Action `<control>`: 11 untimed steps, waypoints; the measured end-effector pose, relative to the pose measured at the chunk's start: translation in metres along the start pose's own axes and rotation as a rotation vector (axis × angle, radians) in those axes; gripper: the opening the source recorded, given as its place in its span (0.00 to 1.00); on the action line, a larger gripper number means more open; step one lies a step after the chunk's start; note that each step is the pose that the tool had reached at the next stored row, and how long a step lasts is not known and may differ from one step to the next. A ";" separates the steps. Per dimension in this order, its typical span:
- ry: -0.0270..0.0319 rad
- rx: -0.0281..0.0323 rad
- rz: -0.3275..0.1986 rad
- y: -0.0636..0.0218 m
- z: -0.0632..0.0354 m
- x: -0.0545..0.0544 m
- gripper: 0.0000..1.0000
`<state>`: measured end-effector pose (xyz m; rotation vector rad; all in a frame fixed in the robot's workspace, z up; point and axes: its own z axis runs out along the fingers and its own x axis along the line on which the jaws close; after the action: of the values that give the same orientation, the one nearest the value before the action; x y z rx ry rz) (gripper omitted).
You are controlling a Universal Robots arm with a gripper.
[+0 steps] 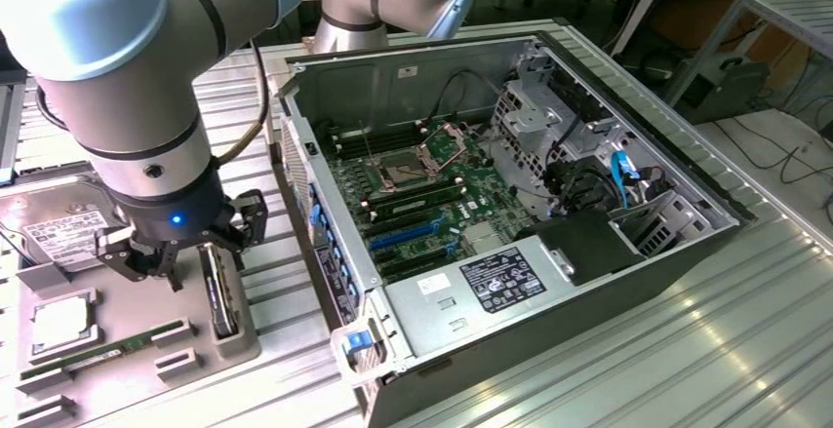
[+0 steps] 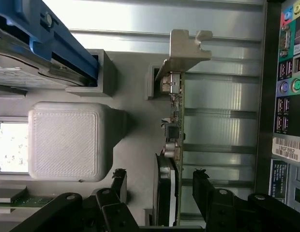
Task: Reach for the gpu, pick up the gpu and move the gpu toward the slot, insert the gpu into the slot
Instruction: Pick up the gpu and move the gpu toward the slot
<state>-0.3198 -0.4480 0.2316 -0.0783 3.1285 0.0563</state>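
Right now the gripper [image 1: 198, 257] [image 2: 159, 180] hangs with its jaws spread wide, holding nothing. In the wrist view its two black fingers [image 2: 203, 186] stand one on each side of the graphics card [image 2: 173, 121], with a gap to the card on both sides.

The graphics card [image 1: 220, 291] stands on its long edge in a groove of a grey holder tray [image 1: 241, 335] [image 2: 135, 145], directly below the gripper. Its silvery bracket [image 2: 184, 53] sits at the end of the card away from the fingers. The tray lies on the ribbed metal table [image 1: 729, 350], at the exterior view's left, just beside the open computer case [image 1: 709, 215].

On the same tray a pale square block [image 2: 67, 140] rises near the card. A hard drive [image 1: 53, 228] with a white label lies toward the tray's far edge. A processor chip [image 1: 59, 321] and a green memory stick [image 1: 92, 360] lie closer to the tray's near edge.

Inside the case the motherboard lies face up. The blue slot [image 1: 397, 238] runs across its near part and is well apart from the card and the gripper. In the wrist view the coloured ports [image 2: 290, 72] on the back of the case show beyond the card.
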 end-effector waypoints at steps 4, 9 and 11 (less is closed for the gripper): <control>0.0000 0.0001 0.000 -0.0001 0.0007 0.000 0.66; 0.0000 0.0000 0.000 -0.0001 0.0007 0.000 0.66; -0.0001 0.0000 0.000 -0.0001 0.0007 0.000 0.58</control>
<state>-0.3197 -0.4481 0.2308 -0.0784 3.1284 0.0562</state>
